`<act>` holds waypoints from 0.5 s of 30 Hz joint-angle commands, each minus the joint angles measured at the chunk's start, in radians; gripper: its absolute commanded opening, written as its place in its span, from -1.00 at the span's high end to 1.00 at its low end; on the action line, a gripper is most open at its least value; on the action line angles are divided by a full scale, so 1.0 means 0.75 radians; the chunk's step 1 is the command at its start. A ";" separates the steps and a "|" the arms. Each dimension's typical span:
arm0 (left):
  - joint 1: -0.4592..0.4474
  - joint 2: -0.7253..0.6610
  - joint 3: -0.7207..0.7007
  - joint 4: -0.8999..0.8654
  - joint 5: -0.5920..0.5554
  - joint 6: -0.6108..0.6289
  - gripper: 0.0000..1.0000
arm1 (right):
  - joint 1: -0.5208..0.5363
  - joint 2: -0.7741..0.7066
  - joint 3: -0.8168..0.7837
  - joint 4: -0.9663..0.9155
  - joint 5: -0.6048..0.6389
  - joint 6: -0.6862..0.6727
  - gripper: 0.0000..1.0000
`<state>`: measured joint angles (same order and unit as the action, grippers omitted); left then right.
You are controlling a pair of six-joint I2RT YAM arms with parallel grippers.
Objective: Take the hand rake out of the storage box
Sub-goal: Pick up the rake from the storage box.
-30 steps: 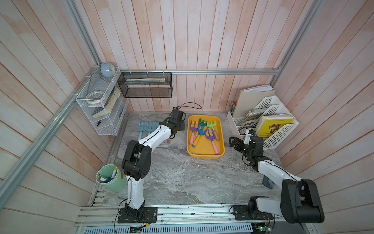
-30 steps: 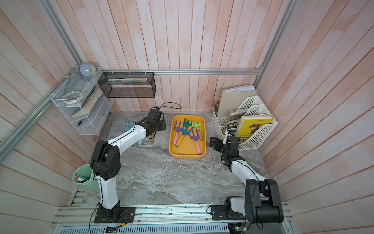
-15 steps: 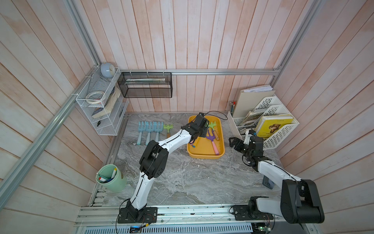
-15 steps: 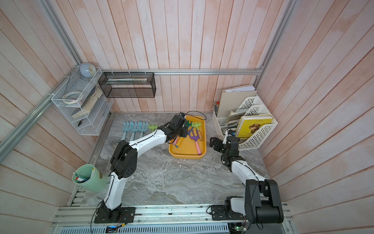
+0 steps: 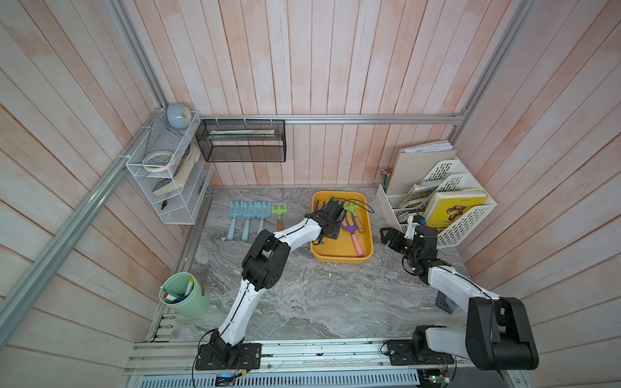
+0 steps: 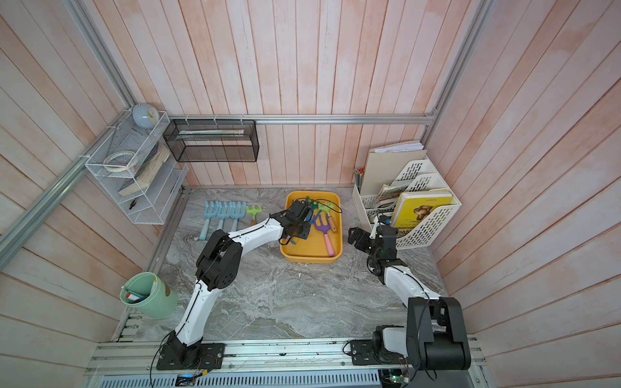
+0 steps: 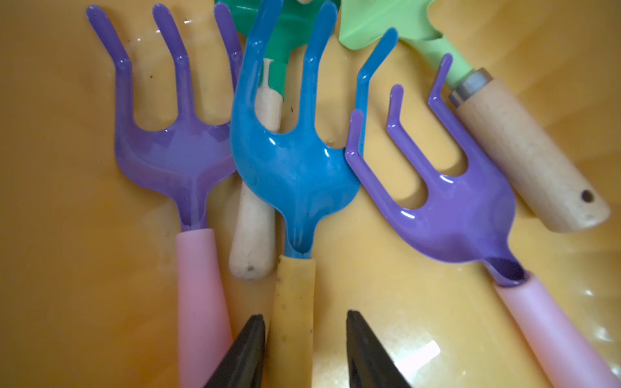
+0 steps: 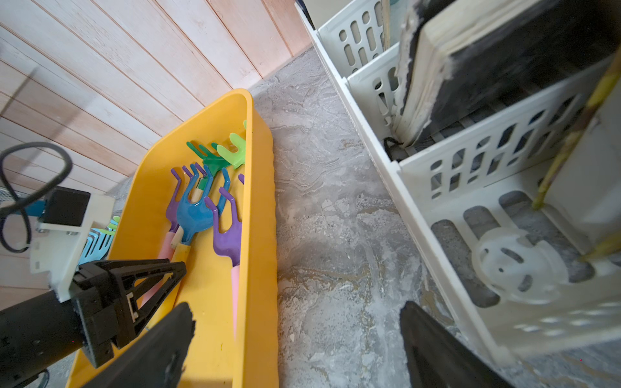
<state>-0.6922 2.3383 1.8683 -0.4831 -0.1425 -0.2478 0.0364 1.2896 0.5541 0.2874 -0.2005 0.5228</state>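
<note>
The yellow storage box [image 5: 341, 260] [image 6: 312, 258] stands at the back of the table and holds several hand rakes. My left gripper [image 5: 331, 231] [image 6: 297, 231] [image 7: 303, 315] is down inside it. Its jaws straddle the yellow handle of the blue hand rake [image 7: 295, 168] [image 8: 193, 215]. One finger touches the handle and the other stands a little apart, so the gripper is open. A purple rake with a pink handle [image 7: 174, 151] lies on one side of the blue one and a second purple rake [image 7: 453, 208] on the other. My right gripper [image 5: 389, 236] [image 8: 297, 309] hangs open and empty, low beside the box.
Three light-blue rakes [image 5: 248, 215] and a light-green one [image 5: 279, 213] lie in a row left of the box. A white file rack [image 5: 447, 208] stands at the right. A green cup [image 5: 184, 295] sits at the front left, with wire shelves [image 5: 168, 178] and a black mesh basket [image 5: 242, 141] on the walls.
My left arm swung right from the row of rakes on the table into the yellow box, and its jaws narrowed around the blue rake's handle. The right arm stayed still.
</note>
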 commanded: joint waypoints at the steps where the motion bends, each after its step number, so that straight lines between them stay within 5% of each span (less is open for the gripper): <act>1: 0.003 0.061 0.063 -0.036 -0.025 0.035 0.14 | -0.006 0.005 -0.015 0.010 -0.003 0.006 -0.96; 11: 0.000 0.103 0.095 -0.063 -0.068 0.046 0.24 | -0.006 0.011 -0.019 0.019 -0.006 0.007 -0.96; 15: -0.003 0.096 0.098 -0.070 -0.073 0.054 0.55 | -0.006 0.013 -0.017 0.018 -0.007 0.006 -0.96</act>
<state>-0.6922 2.3886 1.9190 -0.5106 -0.1799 -0.2253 0.0364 1.2896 0.5541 0.2909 -0.2005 0.5228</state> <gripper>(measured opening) 0.259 0.981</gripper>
